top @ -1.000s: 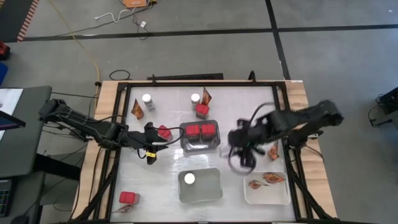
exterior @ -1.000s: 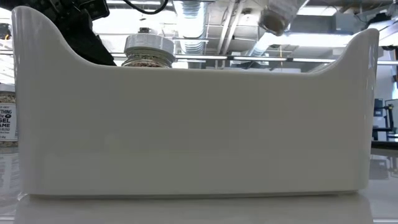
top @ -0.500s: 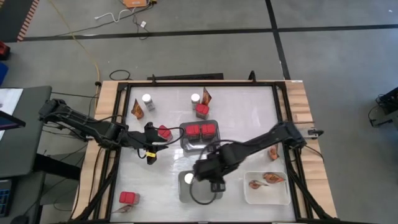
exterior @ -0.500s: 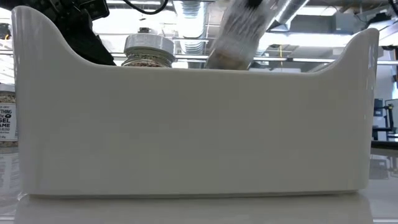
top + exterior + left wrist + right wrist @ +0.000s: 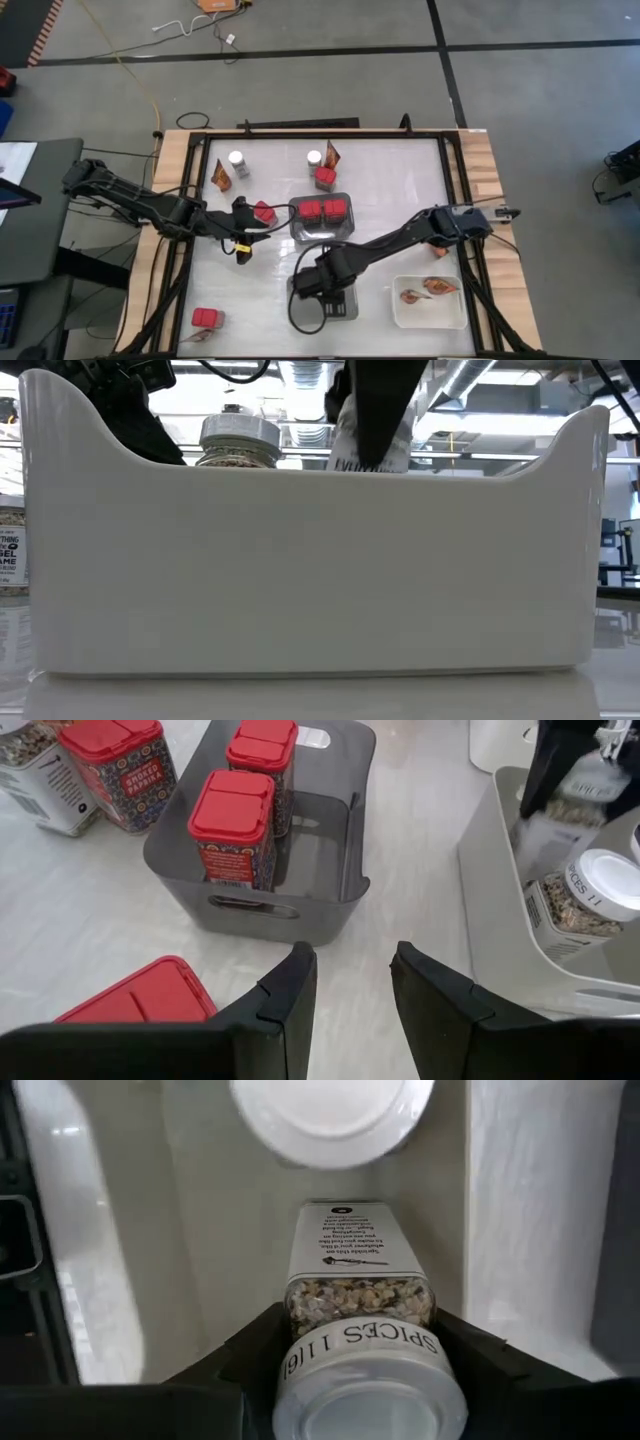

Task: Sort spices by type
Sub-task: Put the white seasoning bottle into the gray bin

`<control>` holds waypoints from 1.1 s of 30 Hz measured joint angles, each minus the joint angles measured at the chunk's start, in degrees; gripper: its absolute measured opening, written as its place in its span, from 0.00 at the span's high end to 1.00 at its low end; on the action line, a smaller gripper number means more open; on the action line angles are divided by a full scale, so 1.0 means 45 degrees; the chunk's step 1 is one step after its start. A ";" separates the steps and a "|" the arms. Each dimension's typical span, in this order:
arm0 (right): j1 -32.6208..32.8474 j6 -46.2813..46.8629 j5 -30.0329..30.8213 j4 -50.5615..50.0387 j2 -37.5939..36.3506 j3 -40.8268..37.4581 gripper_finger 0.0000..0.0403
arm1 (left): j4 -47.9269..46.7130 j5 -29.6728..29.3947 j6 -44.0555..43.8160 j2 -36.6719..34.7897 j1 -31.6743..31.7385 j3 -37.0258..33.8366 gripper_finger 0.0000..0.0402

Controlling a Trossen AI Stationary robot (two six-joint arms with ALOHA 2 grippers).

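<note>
R pincer [image 5: 350, 1370] has swung across from beside the packet tray and is now down in the white tray [image 5: 345, 305], clamped on a clear jar [image 5: 360, 1330], lid toward the wrist. One jar [image 5: 590, 895] sits there already. L pincer [image 5: 350, 980] unchanged, narrow gap, empty, red container [image 5: 135, 1005] just beside it. Release looks imminent.

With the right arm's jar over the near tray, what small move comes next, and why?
Probably lower a little further, then open. The right gripper holds a clear jar inside the white tray, beside the jar already standing there, and the held one does not look set down yet.
</note>
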 joint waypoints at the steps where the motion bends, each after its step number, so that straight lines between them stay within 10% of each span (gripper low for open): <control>1: -0.0001 0.0037 -0.0005 0.0085 0.0024 -0.0012 0.45 | 0.0000 0.0000 -0.0087 0.0000 0.0000 0.0000 0.69; 33: -0.0049 -0.0457 -0.0105 0.1531 -0.0015 -0.0121 0.41 | -0.0287 0.0005 -0.0264 0.0000 0.0004 0.0000 0.69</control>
